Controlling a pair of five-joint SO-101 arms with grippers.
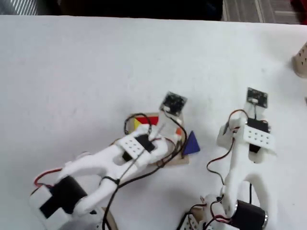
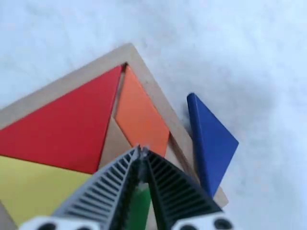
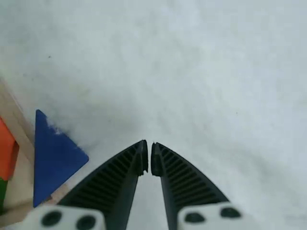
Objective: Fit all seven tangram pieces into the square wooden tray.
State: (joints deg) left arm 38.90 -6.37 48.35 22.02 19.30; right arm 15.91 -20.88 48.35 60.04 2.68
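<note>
Four coloured pieces lie inside the square wooden tray (image 2: 154, 91): a red triangle (image 2: 62, 127), an orange parallelogram (image 2: 141, 117), a yellow piece (image 2: 33, 187) and a green piece (image 2: 139, 208). We see a bare strip of tray floor between the red and the orange one. Our left gripper (image 2: 142, 153) hangs over the tray with its fingertips pressed together. The green piece shows beneath them, and we cannot tell whether they touch it. Our right gripper (image 3: 148, 157) sits above the white table (image 3: 201, 72), its fingers closed to a thin slit and holding nothing. A blue triangle (image 2: 211, 141) lies outside the tray against the rim on that gripper's side, one corner overlapping the wood. A perforated beige object (image 1: 300, 60) stands at the table's right edge in the high view, well apart from the tray
</note>
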